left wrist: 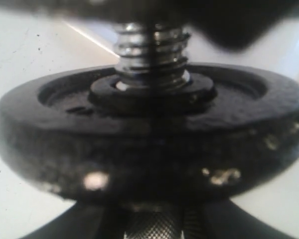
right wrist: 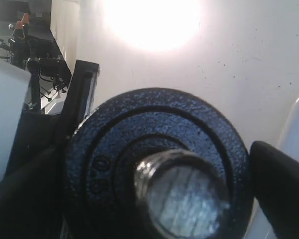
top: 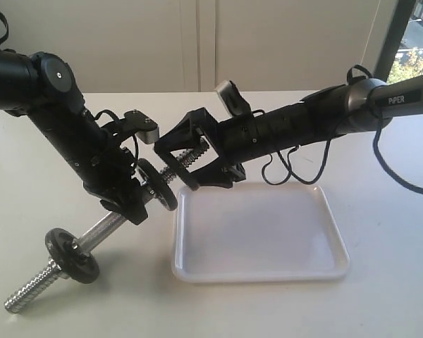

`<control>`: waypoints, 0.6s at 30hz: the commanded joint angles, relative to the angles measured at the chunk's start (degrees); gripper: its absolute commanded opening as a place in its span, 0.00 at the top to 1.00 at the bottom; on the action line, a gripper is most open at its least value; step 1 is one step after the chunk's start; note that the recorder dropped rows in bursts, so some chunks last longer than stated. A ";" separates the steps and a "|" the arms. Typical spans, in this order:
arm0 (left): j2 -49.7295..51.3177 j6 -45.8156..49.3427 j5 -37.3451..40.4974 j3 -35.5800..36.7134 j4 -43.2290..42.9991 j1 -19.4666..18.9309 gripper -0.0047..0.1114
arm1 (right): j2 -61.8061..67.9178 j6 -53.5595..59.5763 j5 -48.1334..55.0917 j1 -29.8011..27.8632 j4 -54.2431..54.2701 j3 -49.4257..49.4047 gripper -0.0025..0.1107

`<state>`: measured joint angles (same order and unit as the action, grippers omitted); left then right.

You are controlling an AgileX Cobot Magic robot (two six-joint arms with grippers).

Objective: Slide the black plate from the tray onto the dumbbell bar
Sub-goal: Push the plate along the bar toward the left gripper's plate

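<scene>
My right gripper (top: 178, 167) is shut on the black plate (top: 188, 179), which shows edge-on between its fingertips. The dumbbell bar (top: 102, 232) slants from the lower left up to the right, and its threaded upper end passes through the plate's hole. In the right wrist view the plate (right wrist: 159, 119) fills the gap between the fingers, with the bar's end (right wrist: 187, 196) poking through. My left gripper (top: 130, 201) is shut on the bar's cross-hatched middle (left wrist: 157, 226). The white tray (top: 261, 271) lies below the right arm with nothing in it.
A second dark disc (top: 160, 186) sits on the bar just above my left gripper and fills the left wrist view (left wrist: 149, 144). A third disc (top: 74, 255) sits near the bar's lower threaded end. The white table (top: 381, 232) extends to the right.
</scene>
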<state>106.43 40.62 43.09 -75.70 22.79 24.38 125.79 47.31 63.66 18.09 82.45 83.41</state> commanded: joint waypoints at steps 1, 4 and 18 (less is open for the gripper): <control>-1.81 0.06 -1.54 -0.95 5.82 0.35 0.96 | -1.32 -0.04 6.30 1.75 5.35 0.51 0.98; -1.81 0.06 -1.54 -0.95 5.82 0.35 0.96 | -1.32 0.32 6.30 2.55 5.35 0.51 0.98; -1.81 0.06 -1.42 -0.95 5.82 0.35 0.96 | -1.32 2.53 6.30 2.77 4.86 0.51 0.30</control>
<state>106.43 40.73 43.21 -75.70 22.88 24.38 126.13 48.67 62.81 20.17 82.01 83.41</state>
